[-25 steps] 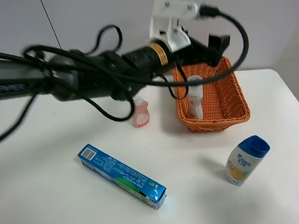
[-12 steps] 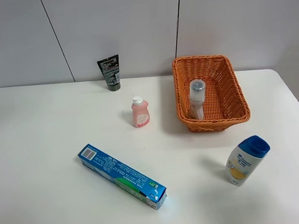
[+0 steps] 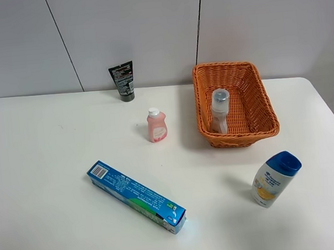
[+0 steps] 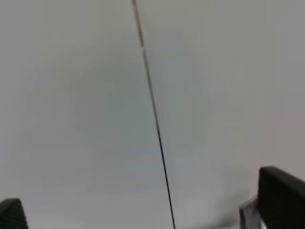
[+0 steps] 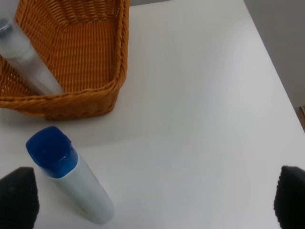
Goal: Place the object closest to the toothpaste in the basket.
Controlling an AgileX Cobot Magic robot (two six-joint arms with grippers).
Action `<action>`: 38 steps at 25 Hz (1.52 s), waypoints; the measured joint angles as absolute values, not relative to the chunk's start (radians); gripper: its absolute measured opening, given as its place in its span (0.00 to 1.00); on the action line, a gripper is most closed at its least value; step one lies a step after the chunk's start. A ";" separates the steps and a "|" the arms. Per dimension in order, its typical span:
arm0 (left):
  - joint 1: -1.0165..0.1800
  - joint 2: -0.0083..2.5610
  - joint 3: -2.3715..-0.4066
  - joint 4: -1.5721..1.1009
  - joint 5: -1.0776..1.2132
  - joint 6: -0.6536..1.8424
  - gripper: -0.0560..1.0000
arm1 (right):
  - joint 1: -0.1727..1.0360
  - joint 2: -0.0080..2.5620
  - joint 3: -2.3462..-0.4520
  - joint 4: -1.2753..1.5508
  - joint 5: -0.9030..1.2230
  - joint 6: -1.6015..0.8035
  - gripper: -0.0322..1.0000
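The blue toothpaste box [image 3: 137, 196] lies on the white table at front left. A small pink bottle [image 3: 156, 125] stands upright behind it, left of the wicker basket [image 3: 269, 107]. A clear bottle [image 3: 219, 111] leans inside the basket and also shows in the right wrist view [image 5: 26, 64]. Neither arm shows in the exterior high view. My left gripper [image 4: 145, 210] is open and empty, facing the wall. My right gripper [image 5: 155, 198] is open and empty above the table, near the basket [image 5: 86, 47].
A black tube [image 3: 123, 81] stands at the back by the wall. A white bottle with a blue cap [image 3: 275, 179] stands at front right, also in the right wrist view [image 5: 71, 183]. The table's right edge is well away from it.
One second ago the left arm reached over the basket; it has drawn back out of the exterior view. The clear bottle stays in the basket. Nothing else moved.
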State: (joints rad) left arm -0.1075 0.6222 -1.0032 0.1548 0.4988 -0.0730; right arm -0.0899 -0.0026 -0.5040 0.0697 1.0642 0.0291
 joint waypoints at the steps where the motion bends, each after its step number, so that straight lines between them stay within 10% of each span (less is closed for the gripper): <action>1: -0.098 0.563 -0.950 0.140 0.518 -0.081 0.96 | -0.090 -0.003 -0.504 0.070 1.064 0.029 0.99; 18: -0.087 -0.006 -0.544 0.075 1.126 -0.102 0.96 | -0.090 -0.003 -0.504 0.070 1.064 0.029 0.99; 38: -0.061 -0.007 -0.506 0.021 1.052 -0.063 0.96 | -0.090 -0.003 -0.504 0.070 1.064 0.029 0.99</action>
